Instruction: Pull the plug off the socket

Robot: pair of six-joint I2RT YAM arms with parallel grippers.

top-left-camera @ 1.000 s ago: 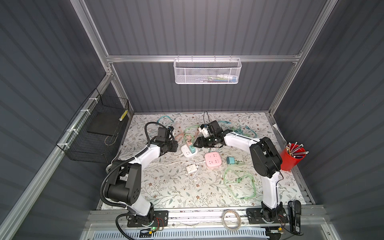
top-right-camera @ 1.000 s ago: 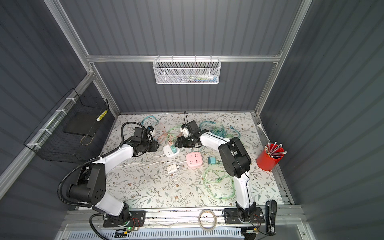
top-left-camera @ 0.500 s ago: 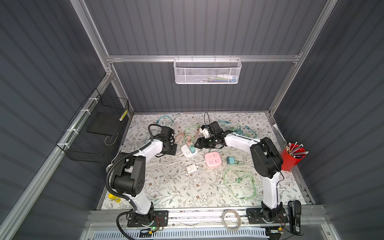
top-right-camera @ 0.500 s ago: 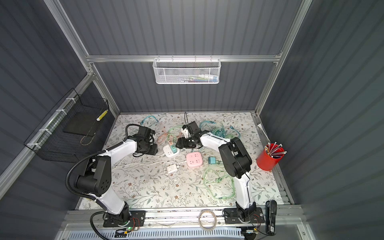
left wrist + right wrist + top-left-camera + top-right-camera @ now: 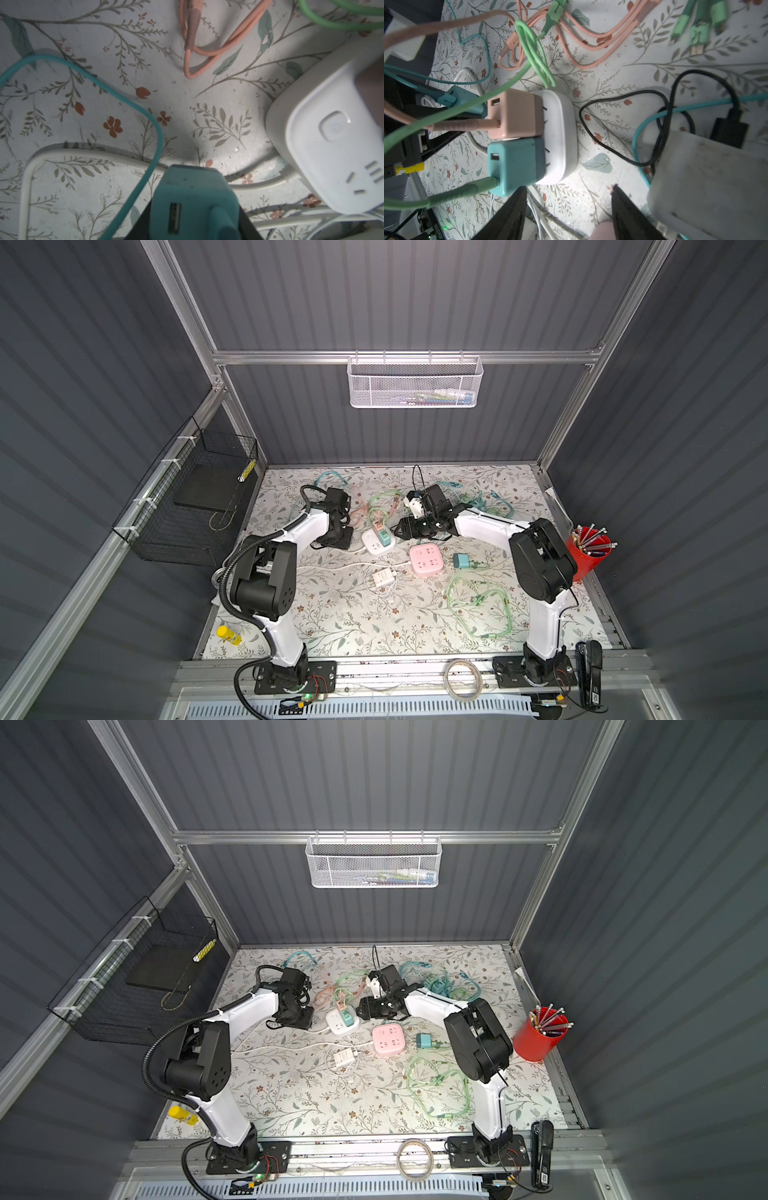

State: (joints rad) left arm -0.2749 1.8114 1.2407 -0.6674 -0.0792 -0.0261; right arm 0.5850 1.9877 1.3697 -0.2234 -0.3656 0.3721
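A white socket lies mid-table with a pink plug and a teal plug pushed into its face; both show their prongs partly. My left gripper is shut on another teal plug with a teal cable, held just left of the socket and apart from it. In both top views the left gripper sits beside the socket. My right gripper stands open on the socket's right side, with only table and white cables between its fingers.
A pink socket, a loose teal plug and a white charger lie nearer the front. Pink, green, teal and black cables are tangled behind the white socket. A red pen cup stands at the right and a black wire basket at the left.
The left arm's elbow and shoulder link have swung rightward while its gripper stayed beside the white socket. The right arm has moved slightly rightward.
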